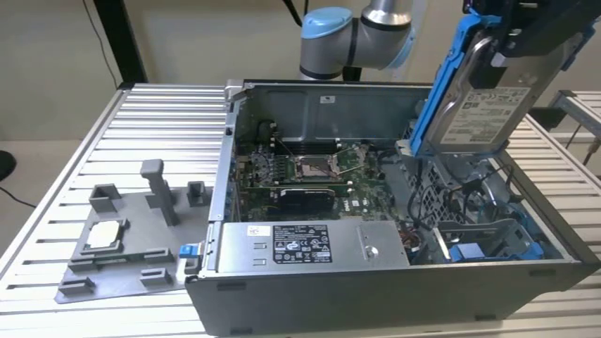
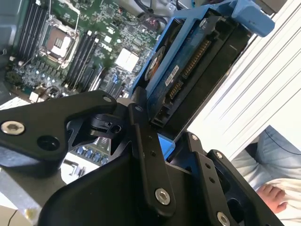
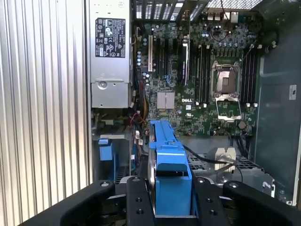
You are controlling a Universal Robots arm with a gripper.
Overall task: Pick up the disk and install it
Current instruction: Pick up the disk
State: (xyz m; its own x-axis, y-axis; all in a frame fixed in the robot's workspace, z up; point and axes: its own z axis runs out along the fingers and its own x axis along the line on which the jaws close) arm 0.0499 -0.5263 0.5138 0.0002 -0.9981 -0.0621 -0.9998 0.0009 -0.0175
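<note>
One gripper (image 3: 171, 200) squeezes one disk (image 1: 481, 105) over one open computer (image 1: 376, 299); the exterior view shows one grey tray (image 1: 131, 271), the second wrist view one hand (image 2: 270, 195)

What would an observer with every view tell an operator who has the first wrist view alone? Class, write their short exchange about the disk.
Operator: I see the disk's blue edge. What is on its flat side?
Observer: In the exterior view the gripper holds the disk tilted over the open case; a white label sits on that side.
Operator: What lies outside the case?
Observer: A grey stand with a small silvery chip on it, on the table at the exterior view's left.
</note>
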